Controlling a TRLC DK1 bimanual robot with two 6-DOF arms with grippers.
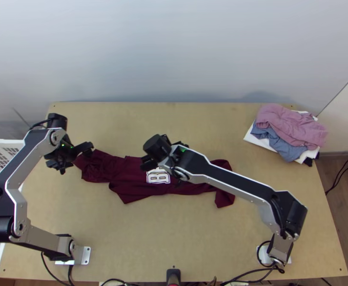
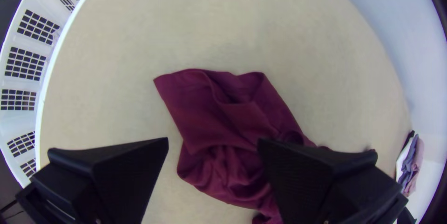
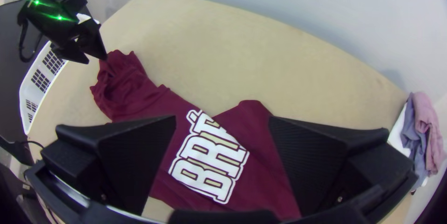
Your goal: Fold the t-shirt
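At the left end of the shirt, the left gripper is nearer, spread wide; the shirt's long axis runs left to right.

The place looks like a robotics lab or test corner: metal arm mounts and trailing cables sit in front of the left gripper and right gripper, at a plain wooden table. A bare pale wall stands beyond both; a laundry basket is left of the left one.
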